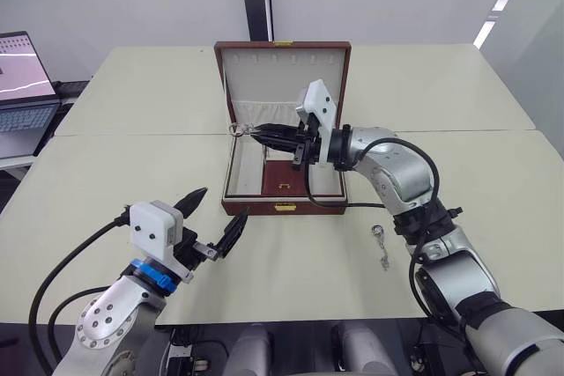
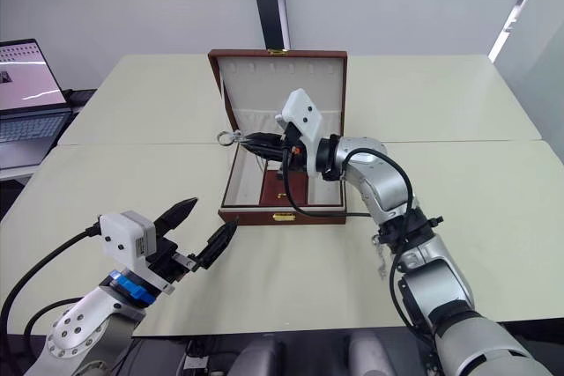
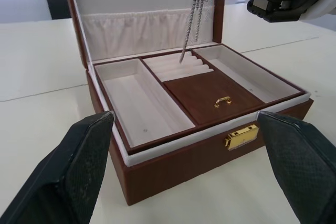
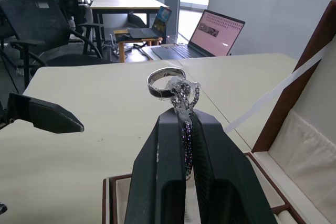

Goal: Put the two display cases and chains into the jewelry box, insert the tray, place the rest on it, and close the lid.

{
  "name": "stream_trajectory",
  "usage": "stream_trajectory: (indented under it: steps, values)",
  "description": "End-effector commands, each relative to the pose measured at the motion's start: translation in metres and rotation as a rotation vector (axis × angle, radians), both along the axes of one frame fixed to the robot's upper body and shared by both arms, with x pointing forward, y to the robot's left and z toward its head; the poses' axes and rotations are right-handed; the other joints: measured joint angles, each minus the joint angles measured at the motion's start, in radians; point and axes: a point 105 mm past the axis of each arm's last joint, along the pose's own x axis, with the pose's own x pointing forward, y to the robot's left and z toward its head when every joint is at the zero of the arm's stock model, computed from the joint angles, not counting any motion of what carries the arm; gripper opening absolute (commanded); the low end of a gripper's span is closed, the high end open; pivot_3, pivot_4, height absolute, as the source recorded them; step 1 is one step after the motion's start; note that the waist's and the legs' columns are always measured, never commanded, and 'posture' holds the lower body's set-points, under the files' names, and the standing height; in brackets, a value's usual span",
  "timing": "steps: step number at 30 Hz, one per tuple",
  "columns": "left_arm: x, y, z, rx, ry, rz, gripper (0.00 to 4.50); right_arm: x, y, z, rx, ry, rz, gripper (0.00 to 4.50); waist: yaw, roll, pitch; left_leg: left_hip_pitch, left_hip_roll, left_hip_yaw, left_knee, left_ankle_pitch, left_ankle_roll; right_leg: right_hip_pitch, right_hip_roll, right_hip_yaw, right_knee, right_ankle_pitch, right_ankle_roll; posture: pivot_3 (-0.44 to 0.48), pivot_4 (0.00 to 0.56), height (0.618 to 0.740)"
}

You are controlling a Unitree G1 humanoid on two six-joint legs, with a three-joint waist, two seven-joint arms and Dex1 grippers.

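— Where is the right gripper (image 1: 257, 133) now?

— It is up over the jewelry box (image 1: 284, 191), above the back left part. Its two black fingers are pressed tight on a chain (image 4: 184, 96). The ring end sticks out past the tips, and the rest of the chain hangs down over the ring rolls.

— Is the box open?

— Yes. The lid (image 1: 284, 84) stands straight up at the back, with its cream lining and gathered pocket facing us. The tray (image 3: 192, 92) sits inside the box. It has a cream section on each side, ridged rolls in the middle, and a small brown flap with a gold handle in front of the rolls.

— And the left gripper (image 1: 217, 215)?

— It hangs in front of the box, near the front left corner, not touching it. Its fingers are spread wide apart and hold nothing.

— Anything else out on the surface (image 1: 132, 112)?

— Another chain (image 1: 381, 244) lies flat to the right of the box, near the right arm. A laptop (image 1: 24, 82) sits far off to the left on a different desk.
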Motion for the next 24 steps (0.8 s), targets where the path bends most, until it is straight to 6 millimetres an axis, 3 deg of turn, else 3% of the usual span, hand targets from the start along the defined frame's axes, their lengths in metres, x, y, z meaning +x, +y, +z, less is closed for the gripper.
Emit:
stream_trajectory:
  steps: [1,10,24]
  values:
    - [-0.004,0.006,0.01,0.006,-0.046,0.044,4.5,0.0,0.01,0.01,-0.002,-0.056,0.022,0.01,0.0,0.0,0.0,0.0,0.0,0.0,0.0,0.0,0.0,0.0,0.0,0.0,0.0,0.0,0.0,0.0,0.15,0.74]
    - [-0.004,0.01,0.004,-0.014,-0.04,0.08,4.5,0.008,0.028,-0.008,-0.046,-0.042,0.004,0.01,-0.001,0.0,0.0,0.0,0.0,0.0,0.0,0.0,0.0,0.0,0.0,0.0,0.0,0.0,0.0,0.0,0.15,0.74]
    - [-0.01,0.02,-0.017,-0.019,-0.028,0.082,4.5,0.013,0.037,-0.047,-0.126,0.014,-0.042,0.01,-0.006,0.0,0.0,0.0,0.0,0.0,-0.001,0.0,0.0,-0.001,0.0,0.0,0.0,0.0,0.0,0.0,0.15,0.74]
